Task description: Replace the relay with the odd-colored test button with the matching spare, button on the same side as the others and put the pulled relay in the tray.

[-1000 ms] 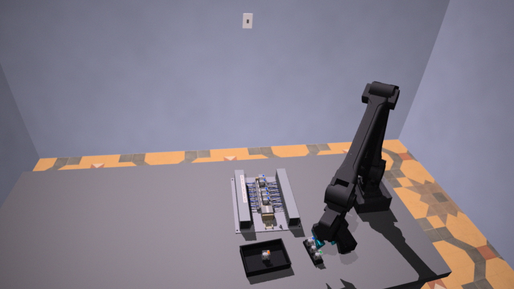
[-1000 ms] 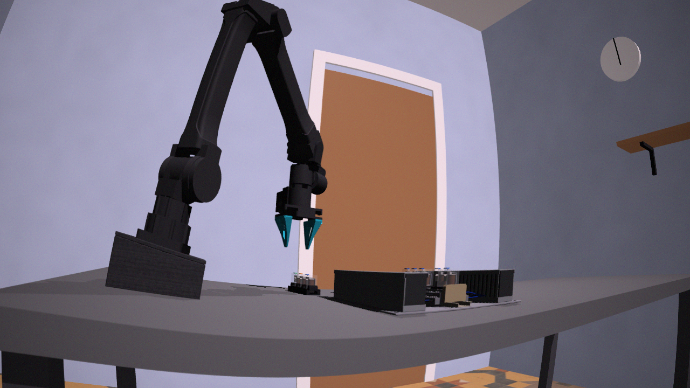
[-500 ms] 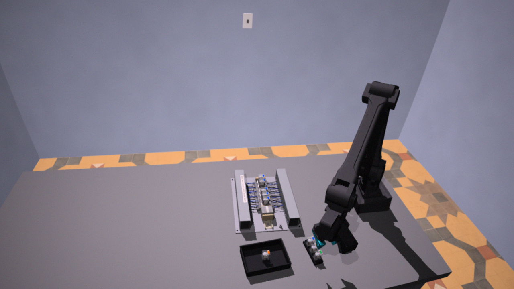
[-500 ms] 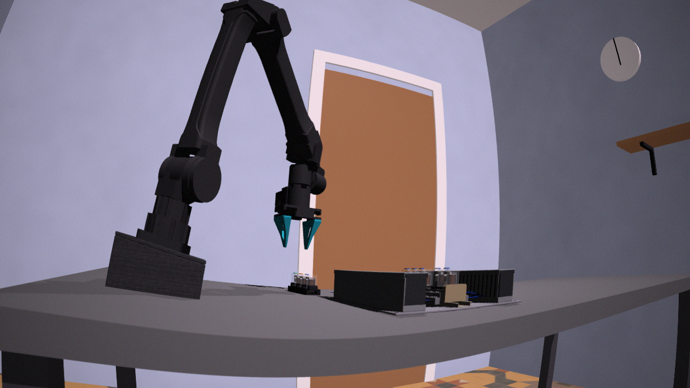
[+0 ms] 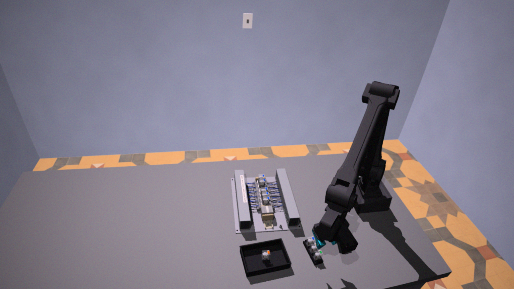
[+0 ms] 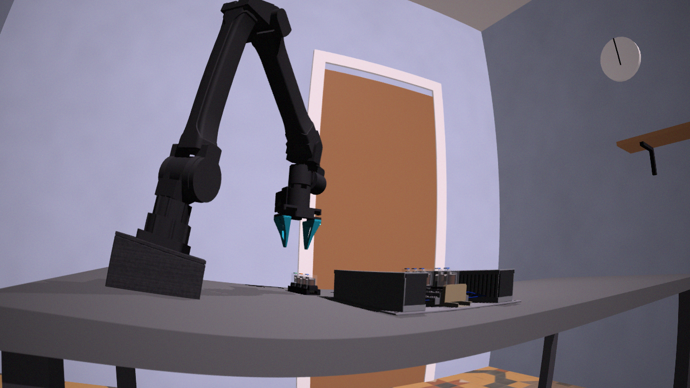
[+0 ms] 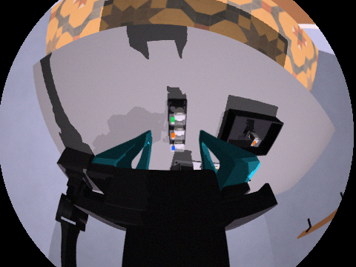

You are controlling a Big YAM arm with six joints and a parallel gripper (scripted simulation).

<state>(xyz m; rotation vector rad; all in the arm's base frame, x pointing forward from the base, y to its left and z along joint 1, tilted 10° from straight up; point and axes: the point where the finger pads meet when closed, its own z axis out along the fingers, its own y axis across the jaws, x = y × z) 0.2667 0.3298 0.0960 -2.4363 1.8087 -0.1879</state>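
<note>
- One relay with an orange button point(image 5: 265, 255) point(image 7: 255, 138) lies in the tray point(image 5: 268, 270) point(image 7: 256, 116), so the pulling and discarding look done.
- Five blue-buttoned relays point(image 5: 266, 201) stand in the socket row, with a gap that seems to fall between the second and third from the far end; how deep each sits is too small to tell.
- Three spares wait in the rack point(image 5: 318, 262) point(image 6: 303, 290) point(image 7: 177, 101) on the worktop point(image 5: 143, 222) point(image 6: 144, 318) point(image 7: 111, 85): the blue spare point(image 5: 311, 242) point(image 7: 179, 147), the orange spare point(image 7: 179, 133) and the green spare point(image 5: 317, 255) point(image 7: 179, 119).
- The fingers point(image 5: 318, 242) point(image 6: 284, 231) are apart, with nothing between them, above the worktop and clear of the rack.
- Still to do: take the blue spare, the match, from its end of the rack; carry it to the gap, turn its button to the row's side, press it level, and let go.
- Perhaps half the job remains, and I judge seating it upright without nudging neighbours the harder part.

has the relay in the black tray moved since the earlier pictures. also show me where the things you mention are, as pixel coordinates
No. The orange-button relay point(image 5: 265, 255) point(image 7: 254, 139) lies at the same spot inside the tray point(image 5: 247, 273) point(image 7: 274, 139), the same way from its walls in the top view.
</note>
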